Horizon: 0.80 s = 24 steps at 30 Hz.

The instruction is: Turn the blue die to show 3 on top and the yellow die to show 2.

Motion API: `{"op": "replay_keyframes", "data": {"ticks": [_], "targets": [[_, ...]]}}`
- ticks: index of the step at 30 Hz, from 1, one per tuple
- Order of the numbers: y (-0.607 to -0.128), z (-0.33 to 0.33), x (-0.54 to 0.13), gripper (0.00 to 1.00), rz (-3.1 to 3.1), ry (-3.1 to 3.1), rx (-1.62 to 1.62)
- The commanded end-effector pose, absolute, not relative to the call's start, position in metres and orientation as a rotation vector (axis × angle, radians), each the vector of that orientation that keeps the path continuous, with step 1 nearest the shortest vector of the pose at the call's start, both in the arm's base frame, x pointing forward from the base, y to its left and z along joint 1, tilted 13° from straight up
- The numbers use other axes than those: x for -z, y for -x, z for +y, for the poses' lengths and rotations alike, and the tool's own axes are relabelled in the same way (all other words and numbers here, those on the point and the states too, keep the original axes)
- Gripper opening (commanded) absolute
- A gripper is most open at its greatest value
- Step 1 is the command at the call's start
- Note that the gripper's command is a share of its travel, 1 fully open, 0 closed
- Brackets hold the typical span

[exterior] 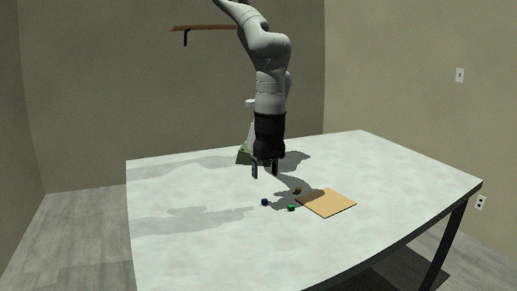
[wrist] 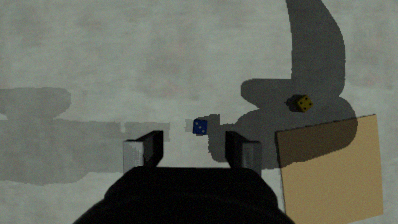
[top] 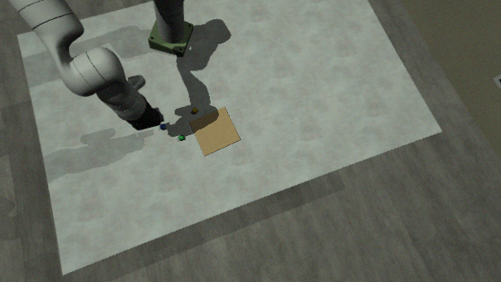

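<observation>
The blue die (wrist: 200, 126) lies on the table, off the mat, also in the top view (top: 162, 125) and the exterior view (exterior: 264, 201). My gripper (wrist: 194, 144) is open and empty, hanging above the table with the blue die just beyond its fingertips; it shows in the exterior view (exterior: 264, 169) well above the table. The yellow die (wrist: 304, 103) (exterior: 298, 190) sits in shadow near the mat's far corner, off the mat. The green die (exterior: 291, 207) (top: 181, 138) lies beside the mat's near-left edge. The tan mat (top: 215, 131) lies flat.
The arm's green base (top: 171, 36) stands at the back of the table. The table's edges are far from the dice. A wall shelf (exterior: 203, 28) hangs behind the arm.
</observation>
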State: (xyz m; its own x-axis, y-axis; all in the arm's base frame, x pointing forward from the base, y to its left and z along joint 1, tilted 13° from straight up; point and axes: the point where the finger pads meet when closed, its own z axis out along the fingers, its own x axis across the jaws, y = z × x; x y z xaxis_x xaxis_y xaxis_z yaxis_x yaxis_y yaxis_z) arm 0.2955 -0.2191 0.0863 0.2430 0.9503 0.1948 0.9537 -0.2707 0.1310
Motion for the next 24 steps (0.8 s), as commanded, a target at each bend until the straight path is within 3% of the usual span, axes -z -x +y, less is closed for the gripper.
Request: {"op": "replay_keyframes", "data": {"ticks": [1,4,5,24], "targets": [[-0.2937,-0.2113,-0.0732,1.00,-1.833,2.488,0.361],[-0.2933,-0.2104,-0.0700,1.00,-1.810,2.503,0.361],[-0.2933,-0.2104,-0.0700,0.64,-1.810,2.503,0.361],[-0.2933,-0.2104,-0.0700,0.64,-1.810,2.503,0.361]]}}
